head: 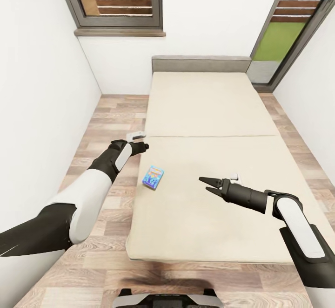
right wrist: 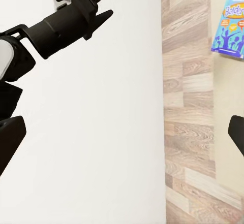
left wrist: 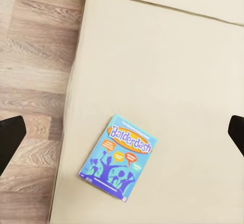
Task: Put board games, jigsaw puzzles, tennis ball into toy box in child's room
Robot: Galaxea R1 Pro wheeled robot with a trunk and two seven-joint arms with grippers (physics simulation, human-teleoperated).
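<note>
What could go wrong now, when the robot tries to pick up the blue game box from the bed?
The blue game box lies flat on the soft bed, so an open tool may press it down and fail to grip. It also sits near the bed's edge, so a push from the right tool might slide it onto the floor.

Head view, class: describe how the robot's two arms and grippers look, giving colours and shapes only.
Both arms are built of rounded white shells joined by black segments. The left gripper has black, pointed fingers on a black wrist. The right gripper is black with slim, pointed fingers.
</note>
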